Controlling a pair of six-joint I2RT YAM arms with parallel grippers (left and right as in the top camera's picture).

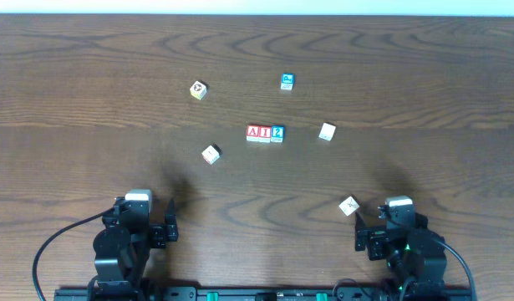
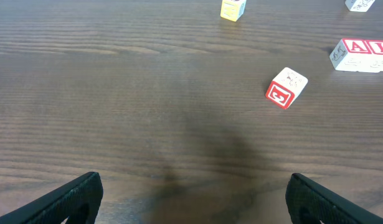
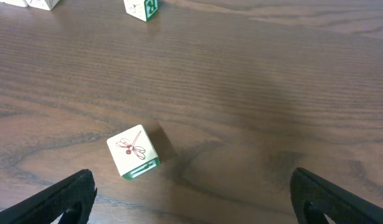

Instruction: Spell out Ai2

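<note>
A-I-2 block row (image 1: 264, 133) at centre of bench (image 1: 89, 84), square cubes touching; clipped at frame edge in left wrist view. Dark wood-grain top. Left gripper (image 2: 194, 196) & right gripper (image 3: 194, 193) both spread wide, empty; dragonfly cube (image 3: 133, 151) near right gripper.

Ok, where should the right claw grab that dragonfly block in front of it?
Pinch two opposite side faces of the dragonfly block from above. It lies skewed to the open right claw, so rotate the wrist to square up first.

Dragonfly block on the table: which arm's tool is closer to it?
Right. The dragonfly block lies just ahead of the open right tool; the left tool is far off on the opposite side.
</note>
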